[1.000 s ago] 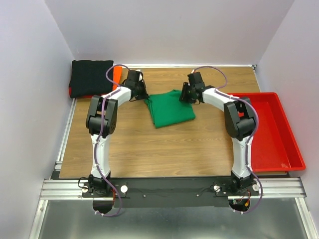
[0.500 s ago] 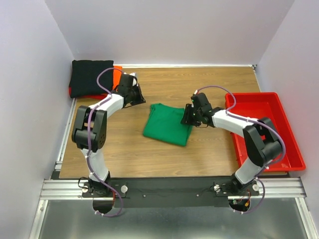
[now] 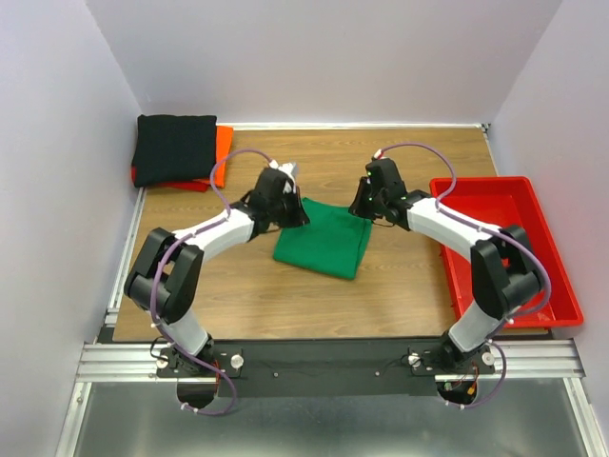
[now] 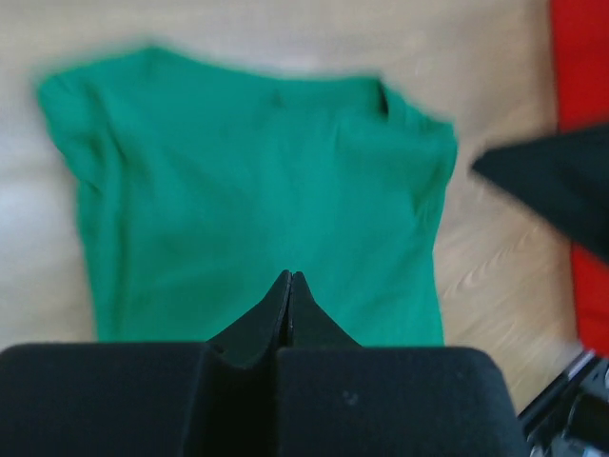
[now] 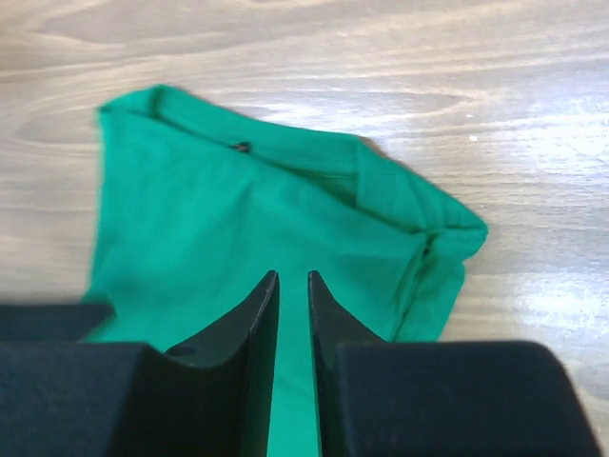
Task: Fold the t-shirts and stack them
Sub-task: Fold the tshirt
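Note:
The green t-shirt (image 3: 324, 246) lies folded into a rough rectangle on the wooden table, mid-centre. It also shows in the left wrist view (image 4: 247, 181) and in the right wrist view (image 5: 238, 219). My left gripper (image 3: 296, 211) is at the shirt's far left corner, shut and empty, its tips (image 4: 289, 277) just above the cloth. My right gripper (image 3: 361, 206) is at the far right corner, its jaws a narrow gap apart over the cloth (image 5: 293, 277), holding nothing. The black t-shirt (image 3: 174, 148) lies folded on the orange-red t-shirt (image 3: 222, 144) at the far left corner.
A red plastic tray (image 3: 529, 286) stands along the table's right side, beside the right arm. White walls close in the table on the left, back and right. Bare wood (image 3: 285, 305) lies between the green shirt and the near rail.
The green shirt was dragged nearer and now lies flat. My left gripper swung from near the stack to the shirt's far left corner. My right gripper moved from its right edge to its far right corner.

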Controlling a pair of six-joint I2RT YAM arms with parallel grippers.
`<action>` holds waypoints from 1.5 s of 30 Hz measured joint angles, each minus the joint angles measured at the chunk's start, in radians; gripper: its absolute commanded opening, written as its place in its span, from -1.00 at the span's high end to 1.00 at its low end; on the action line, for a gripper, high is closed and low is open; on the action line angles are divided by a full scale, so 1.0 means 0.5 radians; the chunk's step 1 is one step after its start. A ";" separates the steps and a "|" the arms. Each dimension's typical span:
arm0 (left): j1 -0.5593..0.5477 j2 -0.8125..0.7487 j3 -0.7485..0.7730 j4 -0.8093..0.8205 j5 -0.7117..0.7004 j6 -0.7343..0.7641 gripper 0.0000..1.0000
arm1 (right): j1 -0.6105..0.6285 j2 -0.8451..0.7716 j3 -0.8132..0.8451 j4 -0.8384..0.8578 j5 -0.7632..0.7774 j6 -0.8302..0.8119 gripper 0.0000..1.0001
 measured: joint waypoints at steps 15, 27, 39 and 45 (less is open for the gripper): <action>-0.108 0.108 -0.298 0.194 0.015 -0.094 1.00 | -0.235 0.330 -0.051 -0.008 0.063 -0.024 0.57; -0.006 0.018 -0.064 -0.005 -0.082 0.031 -0.47 | -0.241 0.263 -0.027 -0.038 0.058 -0.091 -0.33; 0.358 0.260 0.072 -0.098 0.161 0.374 -0.62 | -0.241 -0.137 -0.085 -0.034 -0.005 -0.095 -0.41; 0.347 0.435 0.136 -0.046 0.402 0.438 -0.62 | -0.241 -0.153 -0.224 -0.043 -0.068 -0.095 -0.41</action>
